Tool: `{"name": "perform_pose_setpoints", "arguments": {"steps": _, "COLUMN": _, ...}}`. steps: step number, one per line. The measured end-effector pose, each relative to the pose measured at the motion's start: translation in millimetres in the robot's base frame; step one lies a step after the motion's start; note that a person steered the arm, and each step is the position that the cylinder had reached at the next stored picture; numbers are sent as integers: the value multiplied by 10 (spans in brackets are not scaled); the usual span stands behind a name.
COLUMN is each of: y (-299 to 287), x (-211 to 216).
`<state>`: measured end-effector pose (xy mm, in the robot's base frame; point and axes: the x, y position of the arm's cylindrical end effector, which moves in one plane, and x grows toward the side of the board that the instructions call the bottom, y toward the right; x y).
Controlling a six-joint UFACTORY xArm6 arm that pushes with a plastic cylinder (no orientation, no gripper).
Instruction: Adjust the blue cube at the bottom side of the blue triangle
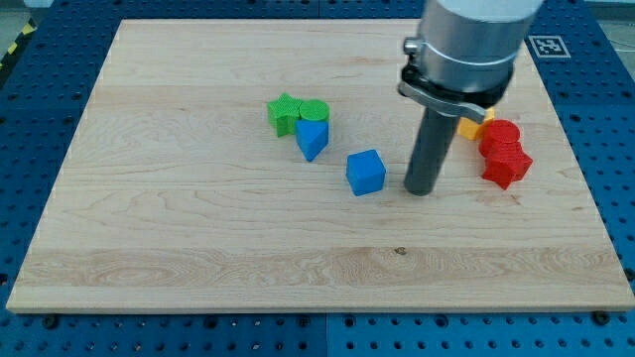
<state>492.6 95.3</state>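
Observation:
The blue cube [365, 172] sits near the middle of the wooden board. The blue triangle [312, 138] lies up and to the left of it, with a small gap between them. My tip [420, 189] rests on the board just to the right of the blue cube, a short gap apart from it. The rod rises from there to the arm's grey body at the view's top.
A green star [284, 113] and a green cylinder [315, 110] touch the blue triangle's top side. Two red blocks [504, 151] and a yellow block [470, 127] sit at the view's right, partly behind the arm. The board [198, 238] lies on a blue perforated table.

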Motion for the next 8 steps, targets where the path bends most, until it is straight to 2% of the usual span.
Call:
{"name": "perform_pose_setpoints", "arguments": {"steps": 2, "y": -711, "x": -20}}
{"name": "perform_pose_setpoints", "arguments": {"steps": 4, "y": -823, "x": -258}}
{"name": "perform_pose_setpoints", "arguments": {"steps": 5, "y": -742, "x": -205}}
{"name": "perform_pose_setpoints", "arguments": {"steps": 6, "y": -753, "x": 206}}
{"name": "perform_pose_setpoints", "arguments": {"steps": 7, "y": -1142, "x": 429}}
{"name": "perform_pose_setpoints", "arguments": {"steps": 8, "y": -1415, "x": 377}}
